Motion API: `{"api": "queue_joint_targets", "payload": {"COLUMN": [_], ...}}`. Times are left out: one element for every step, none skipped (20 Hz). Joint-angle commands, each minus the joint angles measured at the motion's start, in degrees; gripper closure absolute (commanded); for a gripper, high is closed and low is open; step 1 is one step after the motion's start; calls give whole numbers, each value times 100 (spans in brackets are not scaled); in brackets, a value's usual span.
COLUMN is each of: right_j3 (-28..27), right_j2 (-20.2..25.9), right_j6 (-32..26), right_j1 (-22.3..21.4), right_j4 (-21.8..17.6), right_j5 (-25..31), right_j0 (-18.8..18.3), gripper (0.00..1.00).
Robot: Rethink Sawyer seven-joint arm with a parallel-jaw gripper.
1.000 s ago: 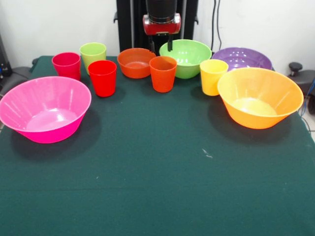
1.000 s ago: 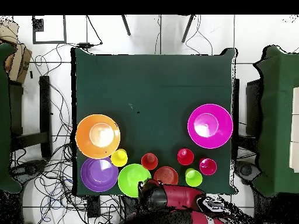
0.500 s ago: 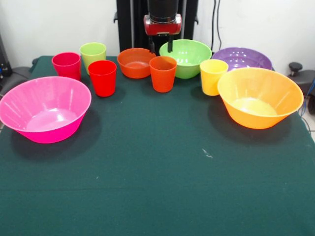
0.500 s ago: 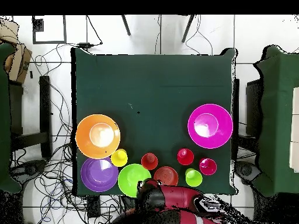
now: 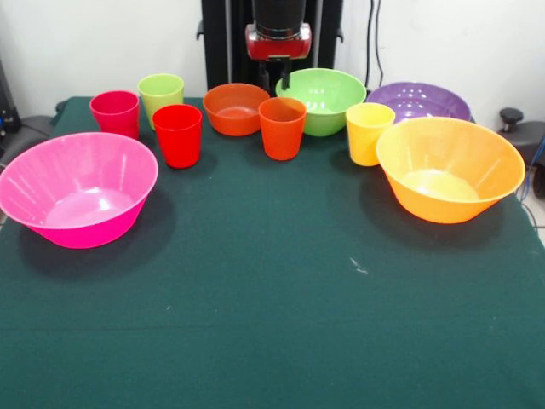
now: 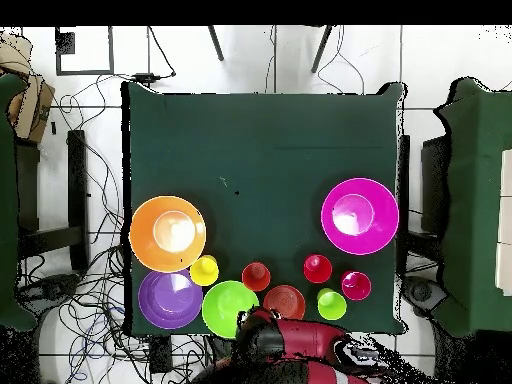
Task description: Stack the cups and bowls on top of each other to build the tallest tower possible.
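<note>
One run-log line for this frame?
stage: no stacking yet | gripper: at far edge, beside green bowl | cups, bowls: all separate on table | tower: none

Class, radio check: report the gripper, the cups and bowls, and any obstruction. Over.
Gripper hangs at green bowl's left rim, holding nothing; open or shut unclear. Pink bowl and others all apart, nothing stacked. Orange cup stands close by.
</note>
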Motion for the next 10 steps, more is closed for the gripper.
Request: {"api": "queue_joint_targets", "payload": {"right_j3": [-723, -720, -706, -674, -671, -664, -655, -648, -641, -649], "right_j2": [172, 259, 367, 386, 382, 382, 390, 396, 402, 403], "right_j6": [844, 824, 790, 787, 794, 799, 806, 807, 809, 810], "right_j1": [261, 242, 254, 282, 293, 287, 287, 284, 281, 273], "right_j4": [-71, -14, 23, 14, 20, 32, 43, 47, 50, 62], "right_j5": [-847, -657, -480, -481, -495, -487, -479, -470, -462, -447], "right_j0": [299, 232, 132, 97, 99, 97, 88, 83, 78, 83], "gripper": [100, 100, 100, 100, 100, 100, 100, 100, 100, 100]}}
